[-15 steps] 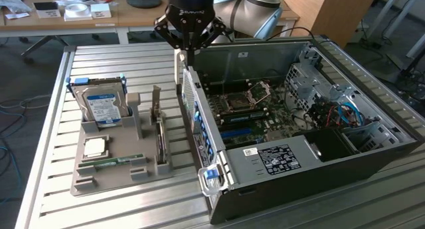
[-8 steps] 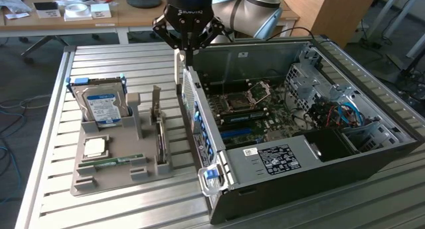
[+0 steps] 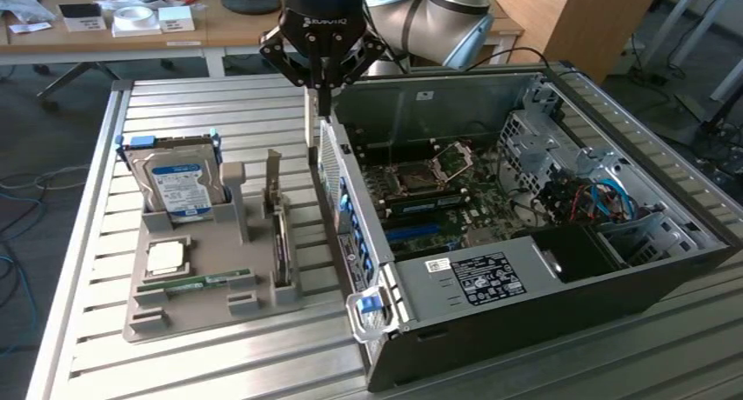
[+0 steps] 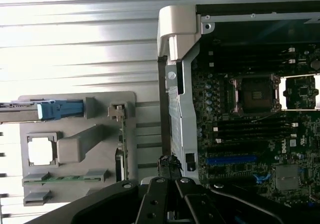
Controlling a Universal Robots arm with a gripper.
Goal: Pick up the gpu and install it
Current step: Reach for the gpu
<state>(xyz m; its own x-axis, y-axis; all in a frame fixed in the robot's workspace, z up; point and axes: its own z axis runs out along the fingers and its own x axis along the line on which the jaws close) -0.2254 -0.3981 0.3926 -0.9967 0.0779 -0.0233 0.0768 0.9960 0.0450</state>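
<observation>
The gpu (image 3: 278, 222) stands on edge in a slot of the grey holder (image 3: 204, 309), green board with a silver bracket at its far end. In the wrist view the gpu (image 4: 121, 149) is edge-on, a thin strip at the holder's (image 4: 75, 139) side. My gripper (image 3: 323, 100) hangs above the computer case's side wall (image 3: 348, 226), beyond the gpu and apart from it. Its fingers are shut with nothing between them. From the wrist camera the gripper (image 4: 169, 166) sits over that wall's edge, beside the motherboard (image 4: 250, 134) with its blue slot (image 4: 231, 160).
A silver hard drive (image 3: 174, 187) with blue rails stands in the holder, with a CPU (image 3: 169, 256) lying flat and a RAM stick (image 3: 191, 284) standing on edge near it. The open black case (image 3: 558, 278) takes up the exterior view's right. A desk with small boxes (image 3: 128, 22) stands behind.
</observation>
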